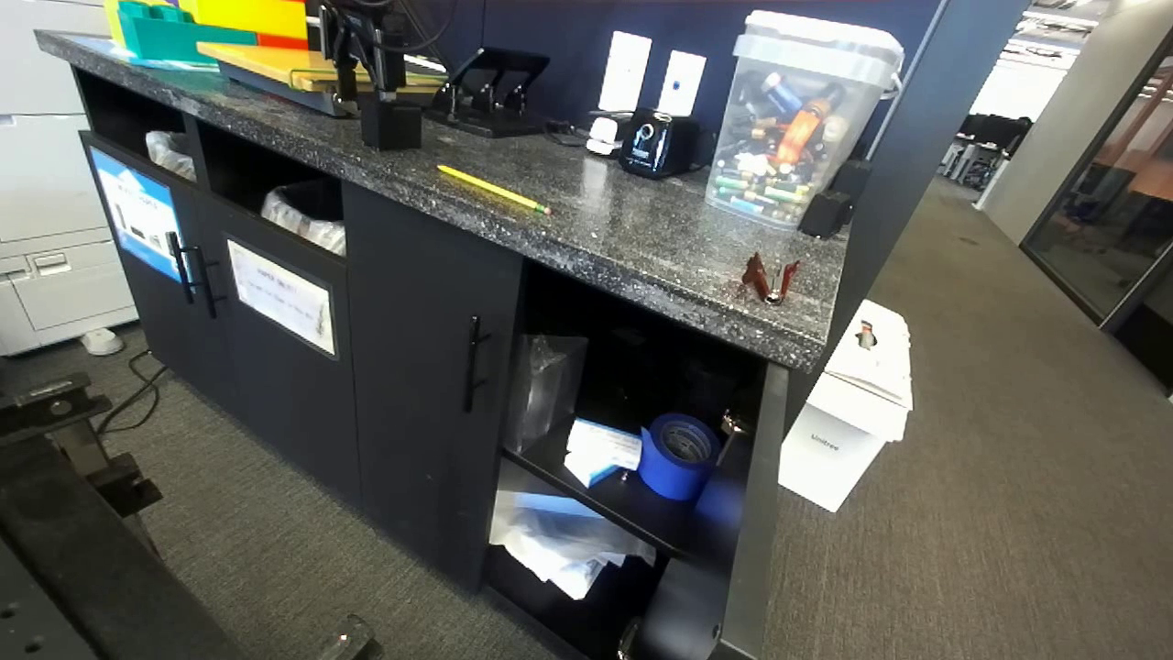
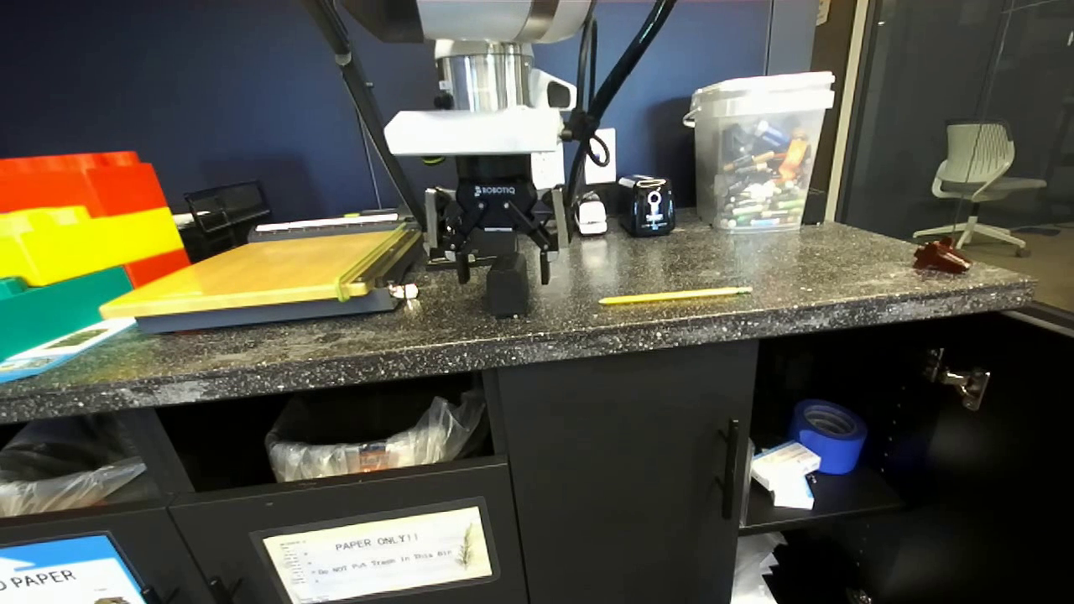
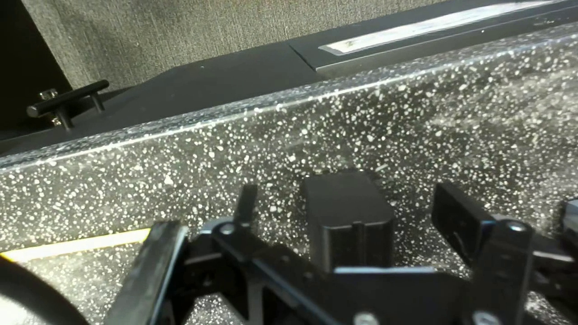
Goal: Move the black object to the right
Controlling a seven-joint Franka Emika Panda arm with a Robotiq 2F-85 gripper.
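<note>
Low over the speckled counter (image 2: 839, 260), the gripper (image 2: 504, 268) is held with its fingers (image 3: 457, 219) spread wide, nothing clasped! And right there, between those two fingers in the wrist view, the black object (image 3: 350, 198) is framed, speckled surface seen on either side of it, neither finger touched. In both exterior views it is seen resting on the counter just below the gripper, close to the front edge. How far down the fingers are placed alongside it can't be judged for certain, part of it being hidden by the gripper's body.

Over to one side of the gripper, nearby, a yellow pencil (image 2: 675, 296) is laid flat; farther out that way, well apart, a dark red clip (image 2: 941, 256) is perched towards the counter's end. Set back on that same side, a small black gadget (image 2: 648, 208) is parked, then a lidded clear bucket (image 2: 765, 99) packed with coloured bits. Just off the gripper's opposite side, a yellow-topped paper cutter (image 2: 252, 267) is set, big toy bricks (image 2: 92, 239) stacked past it.
</note>
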